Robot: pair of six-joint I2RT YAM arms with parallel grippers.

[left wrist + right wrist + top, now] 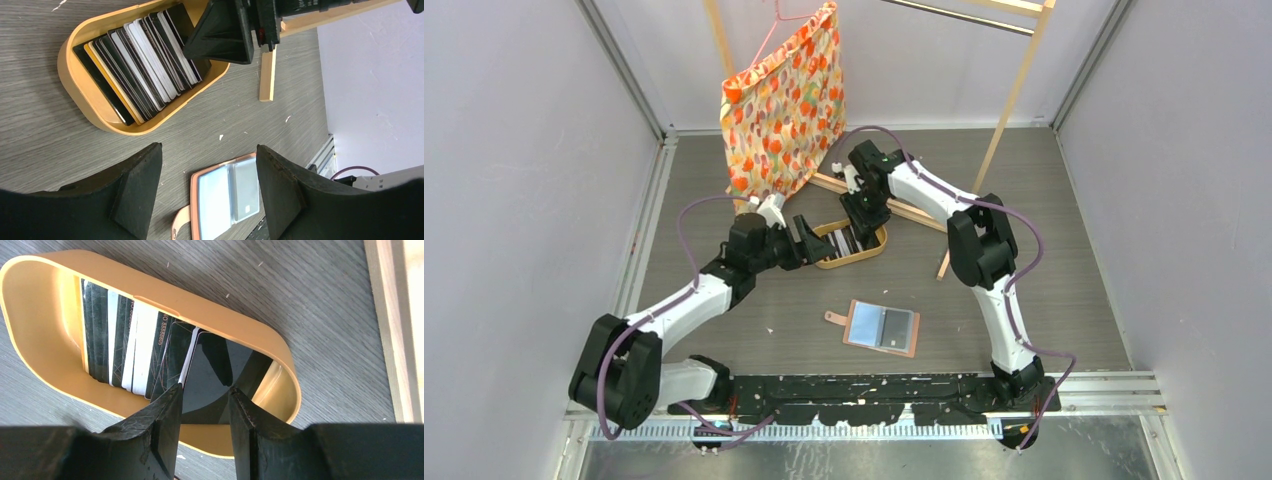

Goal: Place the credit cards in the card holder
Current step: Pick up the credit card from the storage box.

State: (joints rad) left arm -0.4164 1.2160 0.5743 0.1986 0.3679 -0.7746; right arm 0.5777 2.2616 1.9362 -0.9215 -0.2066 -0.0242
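A cloth bag [782, 100] printed in orange and yellow hangs at the back left from a pink hanger on a wooden rack [1014, 90]. Its lower corner is just above the left arm.

The left gripper [812, 243] hovers over the grey tabletop [1064, 300], just left of an oval tan tray [70, 85]. Its fingers [137, 185] stand wide apart with nothing between them (only bare tabletop and part of the card holder show through the gap).

The credit cards [145, 65] stand on edge in the tray, packed in a leaning row. Most are black, with a few white ones and one yellow one near the left end.

The right gripper [206, 389] reaches down into the right end of the tray. Its fingers [162, 425] are partly apart, one on each side of the top of the last glossy black card. The gap between them is wider than a card, and no card looks pinched. A white card's edge sits right at the tip of the left-hand finger in the wrist view, but I cannot tell whether they touch.

The card holder [882, 328] lies open and flat on the tabletop, nearer the arm bases and well apart from the tray. Its snap tab points left. The left pocket is light blue and the right one is darker grey, and I cannot tell whether either holds a card.
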